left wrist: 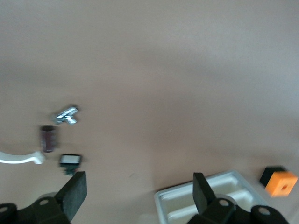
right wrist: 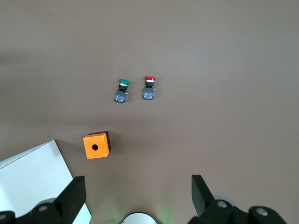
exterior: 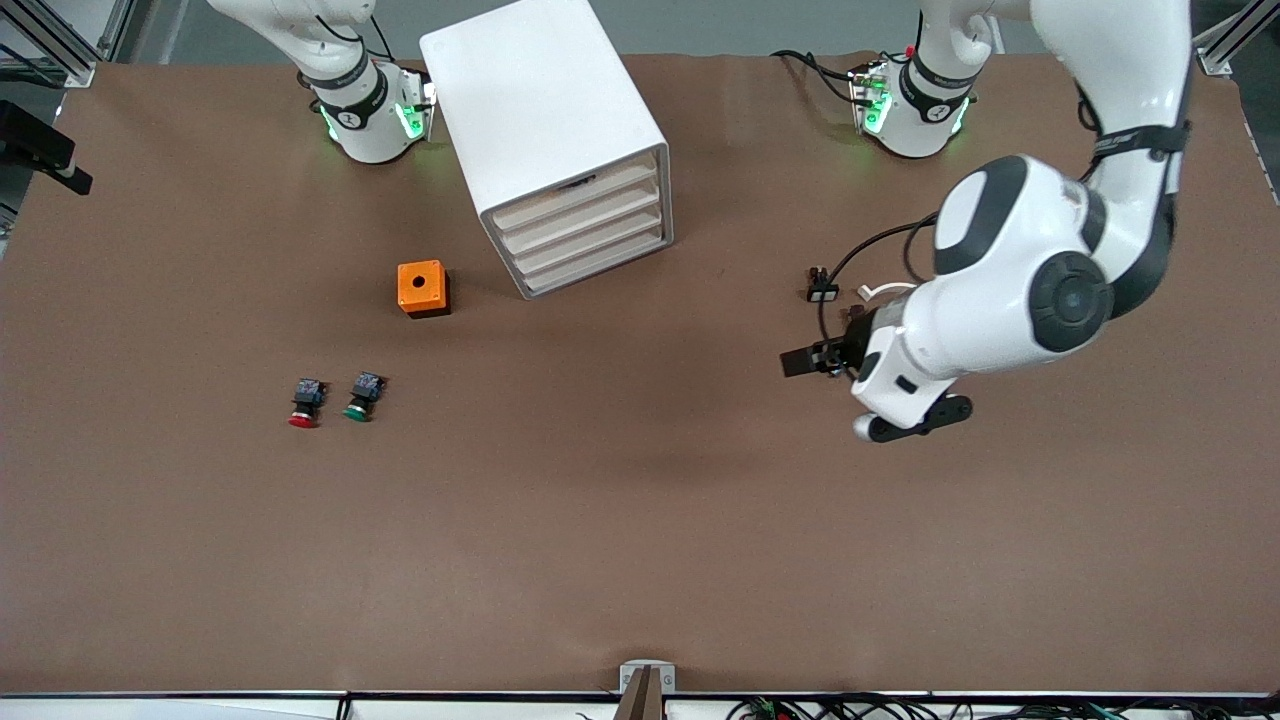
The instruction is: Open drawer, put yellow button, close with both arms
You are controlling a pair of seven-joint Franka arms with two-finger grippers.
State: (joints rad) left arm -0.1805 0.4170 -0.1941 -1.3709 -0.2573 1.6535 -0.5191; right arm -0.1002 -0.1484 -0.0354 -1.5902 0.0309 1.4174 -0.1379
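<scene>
On the brown table top [exterior: 600,520], near twelve o'clock in the front view: a white boxy cabinet with rounded edges [exterior: 545,120], with four shallow off-white tray drawers in its face, turned toward about five o'clock. Uppermost of these, the drawer [exterior: 578,192], pushed in flush with the three below, with a thin dark slit along its upper edge. No telling from any view where the yellow button is. At about eight o'clock from the cabinet, close by: a small orange cube-shaped box with a round hole in its top [exterior: 422,288]. At about seven o'clock from that box, well apart from it: a small red-capped push button [exterior: 305,404] and, just beside it on the cabinet's side, a small green-capped push button [exterior: 362,396], both lying on their sides with caps pointing to six o'clock. At about four o'clock from the cabinet, toward the left arm's end: the black left gripper [exterior: 805,360], well above a few small parts on the table, pointing to nine o'clock, fingers [left wrist: 74,192] spread wide with nothing between. Waiting up high near its own base: the black right gripper [right wrist: 136,196], fingers likewise spread and empty, looking down on cabinet, box and both buttons.
</scene>
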